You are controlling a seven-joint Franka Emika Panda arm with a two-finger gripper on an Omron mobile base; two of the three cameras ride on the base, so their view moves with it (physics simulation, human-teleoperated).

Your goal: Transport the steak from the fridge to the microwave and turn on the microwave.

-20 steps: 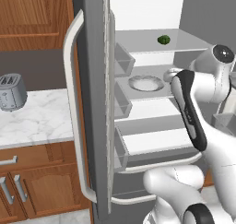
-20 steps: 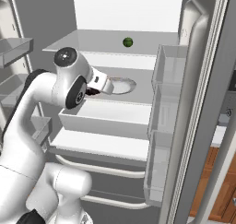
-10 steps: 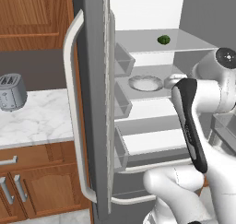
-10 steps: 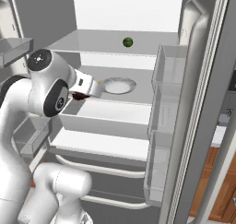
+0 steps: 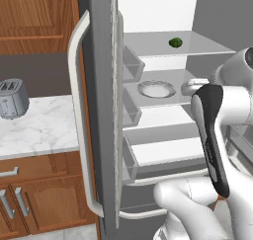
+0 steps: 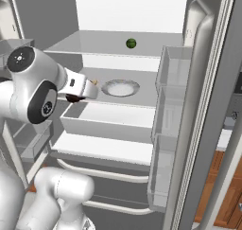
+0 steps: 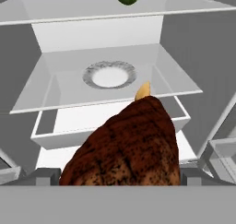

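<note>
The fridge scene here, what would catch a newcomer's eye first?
The brown seared steak looms large at the bottom of the hand view, clamped in the gripper just in front of the open fridge. Behind it, an empty white plate sits on the middle glass shelf. A small green item rests alone on the shelf above.

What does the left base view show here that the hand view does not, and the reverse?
Left base view: the fridge's open door with its long curved handle, a toaster on the marble counter, and wooden cabinets.

Hand view: the steak, brown and close up, held in the end effector.

Both: the fridge interior, with an empty plate on the middle glass shelf and a small green item on the shelf above.
</note>
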